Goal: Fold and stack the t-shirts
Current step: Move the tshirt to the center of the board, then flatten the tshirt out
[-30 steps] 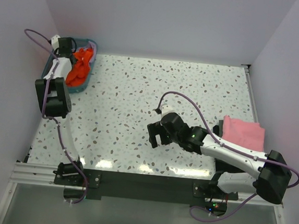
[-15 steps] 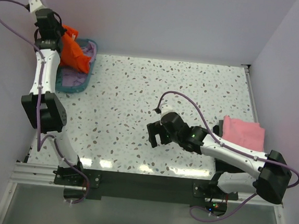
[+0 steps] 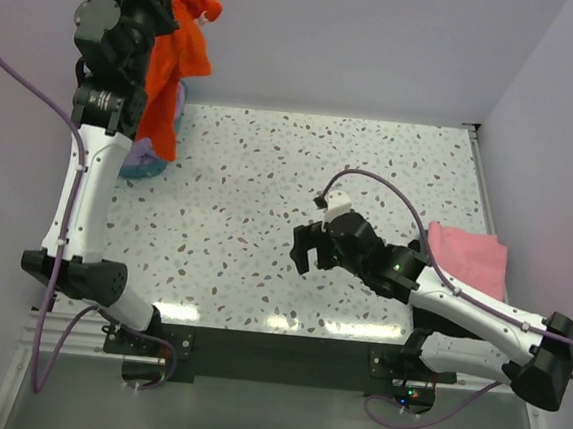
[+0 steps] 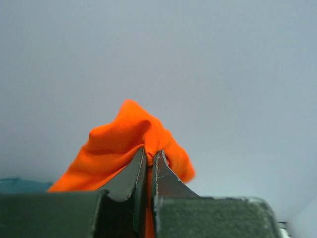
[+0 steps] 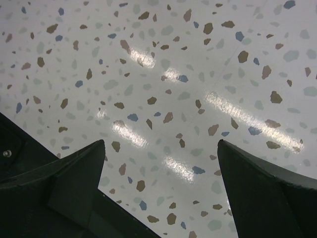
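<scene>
While your left tool (image 4: pixel 150 154), clamped on the orange shirt (image 3: pixel 170 59), holds it high over the basket (image 3: pixel 146 170) in the far-left corner, your right tool (image 3: pixel 308 252) hovers, jaws apart, above the tabletop (image 3: pixel 251 161). With a pink shirt (image 3: pixel 469 256) folded at the right edge, you look to be fetching the second; next, bring it mid-tabletop and spread it flat.

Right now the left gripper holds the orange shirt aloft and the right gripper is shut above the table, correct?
No: the right gripper is open, jaws wide apart above the table, as the right wrist view shows. The left gripper does hold the orange shirt aloft.
</scene>
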`<action>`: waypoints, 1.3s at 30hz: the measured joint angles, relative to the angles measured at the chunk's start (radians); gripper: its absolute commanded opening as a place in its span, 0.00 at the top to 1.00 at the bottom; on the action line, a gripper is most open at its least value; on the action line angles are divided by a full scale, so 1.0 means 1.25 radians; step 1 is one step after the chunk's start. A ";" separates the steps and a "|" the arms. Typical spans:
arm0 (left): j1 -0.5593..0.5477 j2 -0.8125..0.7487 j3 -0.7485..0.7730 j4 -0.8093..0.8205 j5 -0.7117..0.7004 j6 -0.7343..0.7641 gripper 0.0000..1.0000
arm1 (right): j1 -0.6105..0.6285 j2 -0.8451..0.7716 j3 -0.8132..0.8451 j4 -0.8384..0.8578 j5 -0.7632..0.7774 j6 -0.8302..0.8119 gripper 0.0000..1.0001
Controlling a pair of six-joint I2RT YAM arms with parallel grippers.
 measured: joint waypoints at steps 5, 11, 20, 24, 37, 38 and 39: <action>-0.057 -0.126 -0.093 0.069 0.030 -0.013 0.98 | 0.000 -0.089 0.000 -0.017 0.060 0.013 0.01; -0.049 -0.158 -0.348 0.196 0.133 -0.140 0.35 | 0.000 -0.140 0.000 -0.054 0.186 0.047 0.01; -0.077 0.053 -0.637 0.084 0.232 -0.278 0.33 | -0.003 -0.023 0.015 -0.103 0.261 0.069 0.01; -0.106 -0.056 -0.768 0.046 0.172 -0.300 0.45 | -0.015 0.054 0.025 -0.089 0.247 0.068 0.01; -0.229 -0.257 -1.065 0.034 0.128 -0.315 0.73 | -0.024 0.375 0.150 0.047 0.078 0.073 0.27; -0.236 -0.269 -1.088 0.032 0.128 -0.321 0.75 | -0.024 0.401 0.172 0.059 0.070 0.073 0.28; -0.239 -0.281 -1.106 0.030 0.127 -0.328 0.76 | -0.024 0.424 0.193 0.067 0.066 0.073 0.30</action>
